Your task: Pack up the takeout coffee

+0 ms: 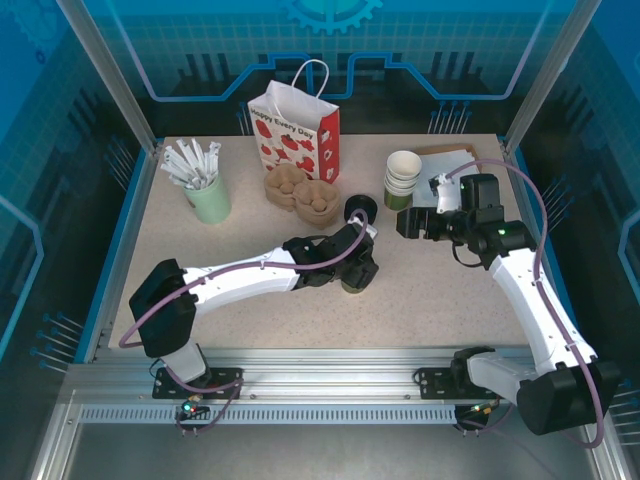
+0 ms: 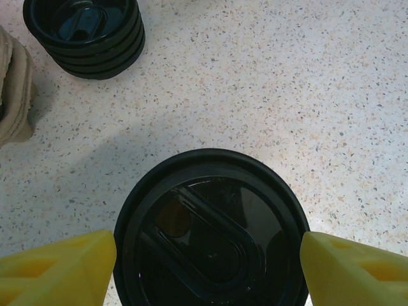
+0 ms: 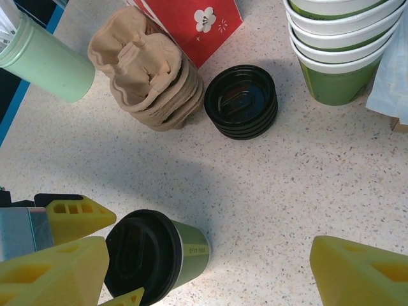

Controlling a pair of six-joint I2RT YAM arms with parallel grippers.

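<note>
An olive-green paper cup with a round black plastic lid [image 3: 156, 255] stands on the speckled table [image 2: 268, 83], between the left gripper's [image 2: 207, 261] spread yellow fingers [image 2: 57, 268]. Whether they touch the cup is unclear; its body is hidden under the lid there. The right gripper [image 3: 210, 268] hangs wide open, empty.

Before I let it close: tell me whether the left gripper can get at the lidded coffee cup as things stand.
Probably yes. The left gripper is open with a yellow finger on either side of the coffee cup. The stack of lids stands apart, further off.
</note>
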